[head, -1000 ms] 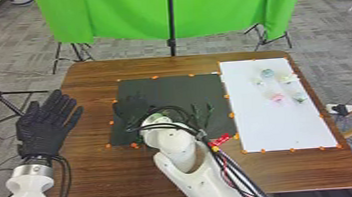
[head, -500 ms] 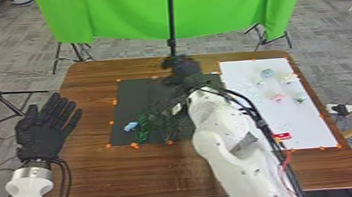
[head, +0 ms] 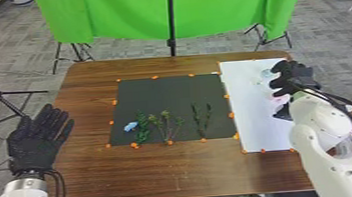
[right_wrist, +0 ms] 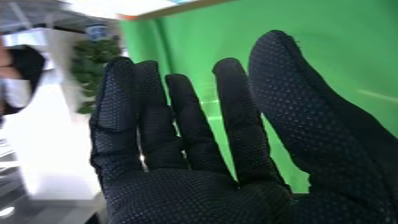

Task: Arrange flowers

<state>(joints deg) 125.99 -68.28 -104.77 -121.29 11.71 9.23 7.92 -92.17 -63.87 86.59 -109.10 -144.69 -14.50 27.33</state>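
Note:
My right hand (head: 293,78) is over the right part of the white board, above the pale flowers there; in the right wrist view the same hand (right_wrist: 178,192) is open, its fingers straight and nothing held. Close to it lie a pale blue-green flower (head: 267,73) and a pink flower (head: 279,100), partly covered by the hand. On the black mat lie a blue flower with a leafy green stem (head: 142,134), a branching sprig (head: 166,124) and dark green stems (head: 201,120). My left hand (head: 37,141) is open at the table's left edge, holding nothing.
The black mat (head: 167,94) and the white board (head: 259,130) are side by side on the brown table (head: 173,172), with orange markers along their edges. A green cloth (head: 113,15) hangs behind the table on a dark stand.
My right hand has swung from over the black mat, past its far edge, to the white board on the right, uncovering the stems on the mat. My left hand has shifted slightly nearer.

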